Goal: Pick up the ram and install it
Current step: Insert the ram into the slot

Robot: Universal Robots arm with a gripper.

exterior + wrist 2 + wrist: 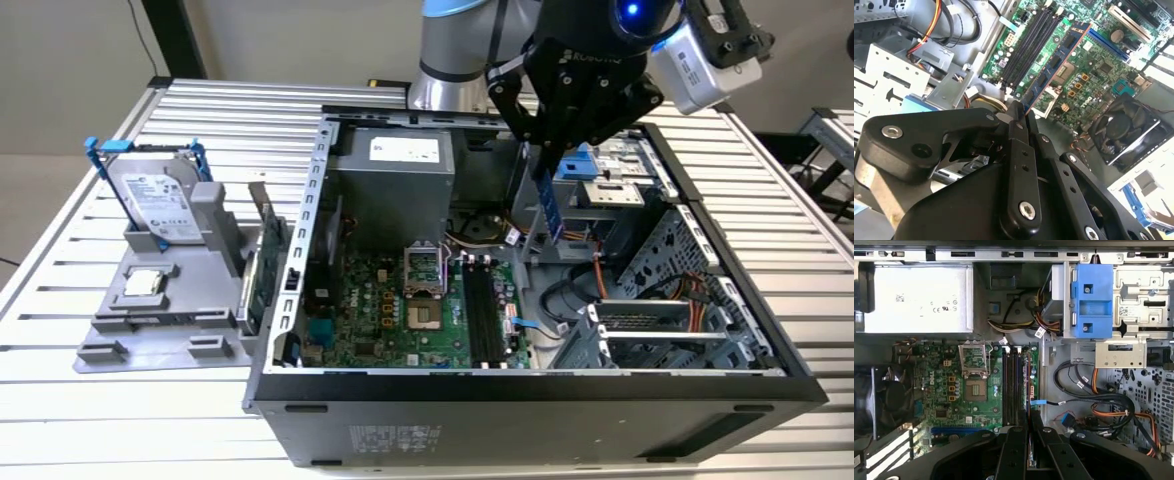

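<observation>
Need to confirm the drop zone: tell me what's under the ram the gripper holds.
The ram, clamped in the gripper, hangs above the open case: below lie the motherboard and its empty black slots. The board strip right behind the stick is hidden.

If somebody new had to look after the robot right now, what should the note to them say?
Hand: shut on the ram, which hangs straight down from it.
Where: the ram is in the air over the open computer case.
Done: the ram is picked up.
Left: it is not yet in the motherboard's black slots and does not touch them.
</observation>
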